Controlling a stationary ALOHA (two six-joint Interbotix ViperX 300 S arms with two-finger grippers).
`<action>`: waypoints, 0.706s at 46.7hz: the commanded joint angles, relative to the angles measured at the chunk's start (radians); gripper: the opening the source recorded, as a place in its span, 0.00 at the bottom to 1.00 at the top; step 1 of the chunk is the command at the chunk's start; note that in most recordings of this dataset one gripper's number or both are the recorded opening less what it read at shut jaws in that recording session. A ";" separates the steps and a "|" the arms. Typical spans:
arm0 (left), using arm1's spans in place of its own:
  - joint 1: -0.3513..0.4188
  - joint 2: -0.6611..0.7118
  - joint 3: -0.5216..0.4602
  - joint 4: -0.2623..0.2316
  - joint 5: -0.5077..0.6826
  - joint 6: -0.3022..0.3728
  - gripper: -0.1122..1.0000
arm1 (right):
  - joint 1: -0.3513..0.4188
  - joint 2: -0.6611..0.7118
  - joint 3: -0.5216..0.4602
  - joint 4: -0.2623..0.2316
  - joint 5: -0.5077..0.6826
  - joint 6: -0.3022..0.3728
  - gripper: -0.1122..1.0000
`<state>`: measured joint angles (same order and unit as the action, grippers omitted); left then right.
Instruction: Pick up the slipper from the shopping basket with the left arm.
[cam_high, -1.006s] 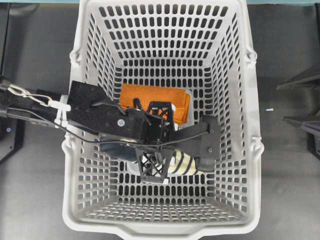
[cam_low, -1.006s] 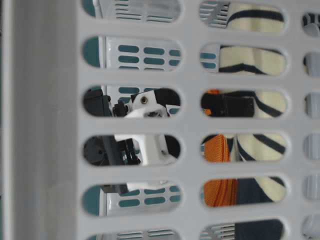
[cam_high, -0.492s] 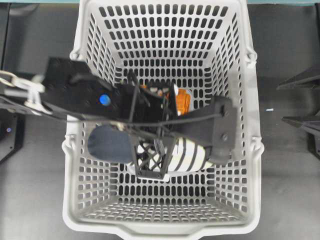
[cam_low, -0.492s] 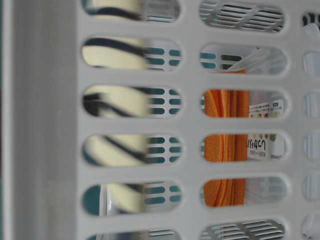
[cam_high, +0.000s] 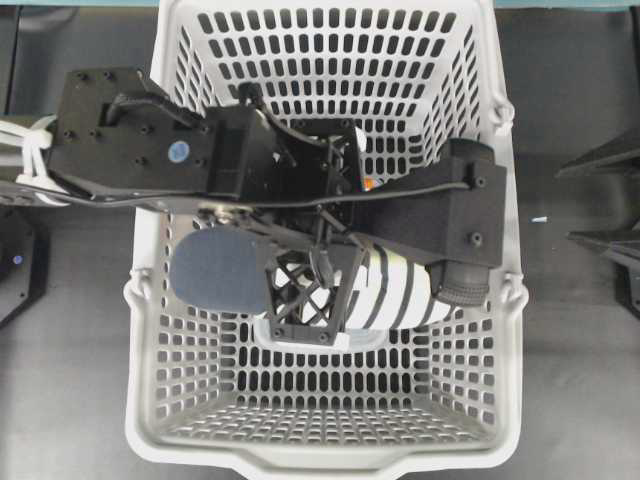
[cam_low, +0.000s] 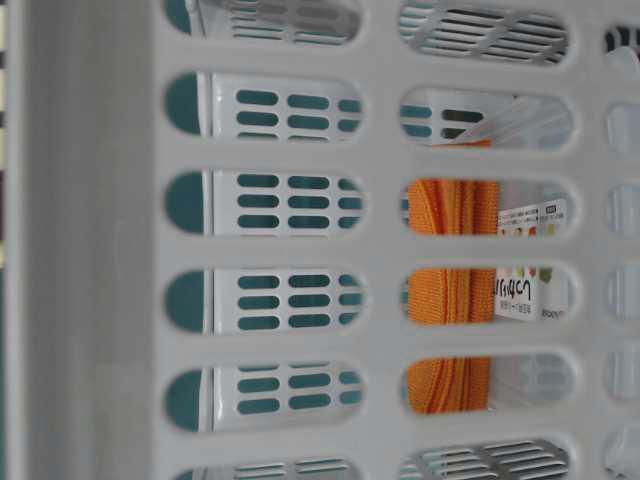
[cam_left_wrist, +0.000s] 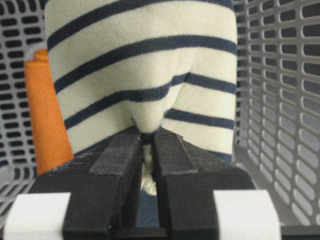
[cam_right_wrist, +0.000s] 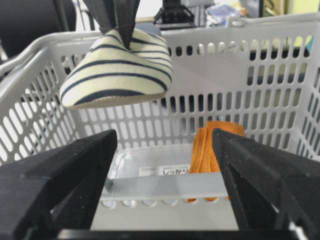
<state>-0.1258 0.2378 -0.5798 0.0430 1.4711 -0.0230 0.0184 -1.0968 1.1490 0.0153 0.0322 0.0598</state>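
Currently my left pincer (cam_left_wrist: 148, 150) is clamped on a pinch of the slipper (cam_left_wrist: 145, 75) fabric, holding it suspended inside the shopping basket (cam_high: 480, 420), above the basket floor. Below the slipper, the orange cloth (cam_right_wrist: 212, 145) lies on a clear plastic package. My right pincer (cam_right_wrist: 165, 200) stands wide open, holding nothing.

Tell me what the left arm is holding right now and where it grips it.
The slipper, pinched by the left gripper at a fold of its striped upper, hanging above the basket floor.
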 joint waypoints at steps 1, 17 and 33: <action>-0.003 -0.021 -0.023 0.003 -0.002 -0.002 0.15 | -0.002 0.006 -0.012 0.003 -0.011 0.002 0.77; -0.002 -0.018 -0.023 0.003 0.000 -0.002 0.15 | -0.002 0.006 -0.012 0.003 -0.011 0.002 0.77; -0.002 -0.014 -0.023 0.003 0.003 -0.002 0.15 | -0.002 0.006 -0.012 0.003 -0.012 0.003 0.77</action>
<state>-0.1258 0.2393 -0.5798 0.0430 1.4757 -0.0230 0.0184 -1.0968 1.1490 0.0153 0.0307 0.0614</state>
